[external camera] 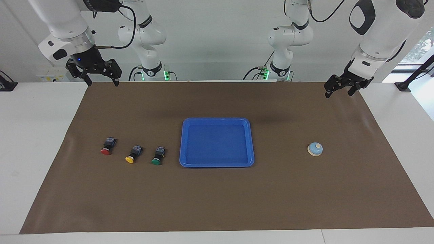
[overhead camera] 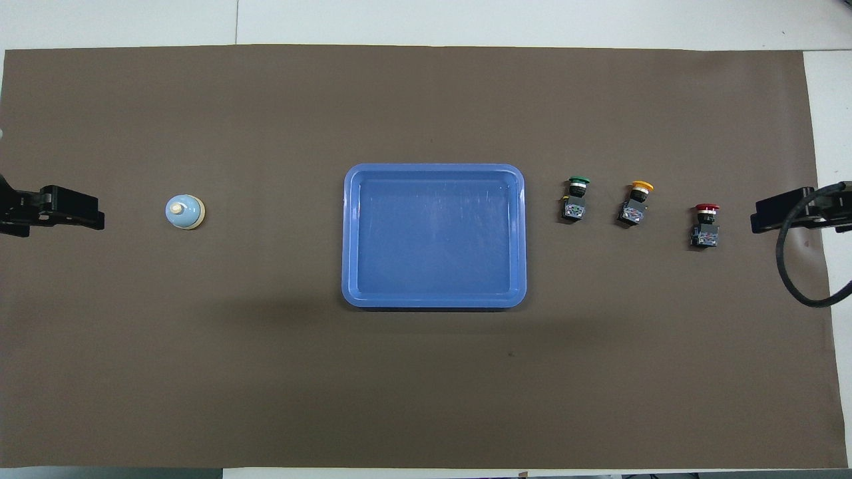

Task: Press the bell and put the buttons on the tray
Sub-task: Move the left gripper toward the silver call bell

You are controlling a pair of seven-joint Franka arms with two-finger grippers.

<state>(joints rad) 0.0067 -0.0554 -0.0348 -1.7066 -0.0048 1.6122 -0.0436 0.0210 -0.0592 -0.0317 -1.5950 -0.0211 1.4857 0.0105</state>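
The tray (external camera: 217, 164) lies in the middle of the brown mat (external camera: 217, 203) on the table (external camera: 34, 135); nothing lies in it. The three buttons lie on their sides in a row beside the tray, toward the right arm's end; the green button (external camera: 157, 156) is nearest the tray, then the yellow button (external camera: 133, 154), then the red button (external camera: 108, 146); all are apart from one another, caps pointing away from the robots. The bell (external camera: 315, 149) stands upright on the mat toward the left arm's end, well apart from the tray.

The right gripper (external camera: 100, 80) hangs in the air over the mat, toward its own end of the table; its fingers (external camera: 116, 80) are spread wide and hold nothing. The left gripper (external camera: 339, 90) hangs likewise over the mat's edge at the left arm's end; its fingers (external camera: 328, 93) are parted and hold nothing. Both arms wait, well apart from the bell and the buttons.
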